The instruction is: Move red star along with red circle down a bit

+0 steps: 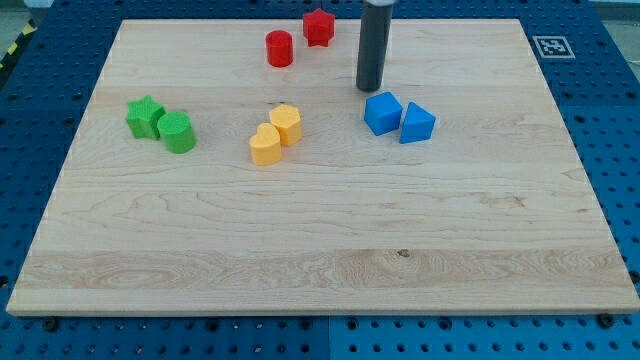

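The red star (318, 26) lies near the board's top edge, and the red circle (279, 48) sits just down and to the left of it, the two close together. My tip (369, 89) is on the board to the right of and below both red blocks, apart from them, and just above the blue cube (382, 113).
A blue triangle block (417, 123) touches the blue cube's right side. A yellow heart (265, 144) and yellow hexagon (286, 124) sit together at centre. A green star (145, 116) and green cylinder (178, 132) sit at the left. The wooden board (320, 260) has blue pegboard around it.
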Controlling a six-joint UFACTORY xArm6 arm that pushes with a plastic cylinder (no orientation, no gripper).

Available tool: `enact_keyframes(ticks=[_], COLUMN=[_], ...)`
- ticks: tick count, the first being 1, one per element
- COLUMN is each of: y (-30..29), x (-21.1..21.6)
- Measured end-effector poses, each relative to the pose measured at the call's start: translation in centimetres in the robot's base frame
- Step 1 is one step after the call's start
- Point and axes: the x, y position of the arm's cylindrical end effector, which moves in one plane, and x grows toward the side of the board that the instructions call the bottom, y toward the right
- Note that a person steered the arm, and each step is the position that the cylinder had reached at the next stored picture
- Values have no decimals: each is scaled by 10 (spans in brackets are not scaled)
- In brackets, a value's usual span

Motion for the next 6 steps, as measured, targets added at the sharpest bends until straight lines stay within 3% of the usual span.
enact_keyframes(ticks=[3, 6], y=[3, -57], x=[-119, -118])
